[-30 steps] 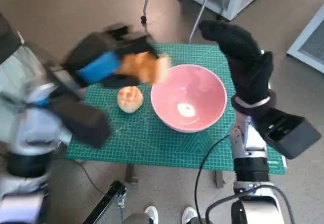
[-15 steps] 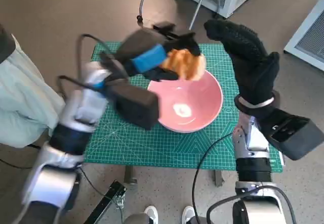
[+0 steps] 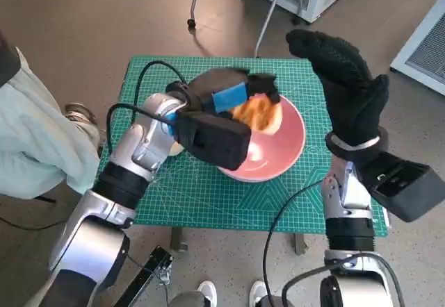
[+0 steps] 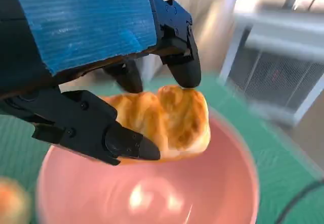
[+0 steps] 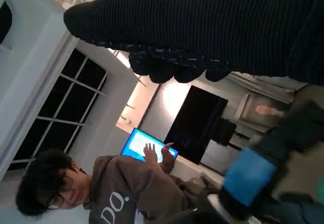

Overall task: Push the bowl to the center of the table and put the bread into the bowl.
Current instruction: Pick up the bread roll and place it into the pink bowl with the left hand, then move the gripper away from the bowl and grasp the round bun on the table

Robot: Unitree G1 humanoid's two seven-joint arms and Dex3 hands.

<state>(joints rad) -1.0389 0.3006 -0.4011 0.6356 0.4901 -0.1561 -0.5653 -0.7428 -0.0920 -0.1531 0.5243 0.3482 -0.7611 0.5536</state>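
Above the green worktop (image 3: 208, 196), in the head view, the left robot hand (image 3: 233, 97) held a golden bread roll (image 3: 259, 112) over the pink bowl (image 3: 288, 151), which stood near the worktop's middle. Part of a second roll (image 3: 174, 148) showed beside the left forearm. The right robot hand (image 3: 344, 85) was raised beside the bowl's right rim, fingers extended, holding nothing.

Left wrist view: black fingers (image 4: 126, 140) pinched the bread roll (image 4: 169, 120) from both sides, clear of the bowl's (image 4: 212, 193) floor.

Right wrist view: the gloved robot hand (image 5: 202, 26) gripped nothing; a seated person (image 5: 101, 193) touched a lit screen (image 5: 147, 145).
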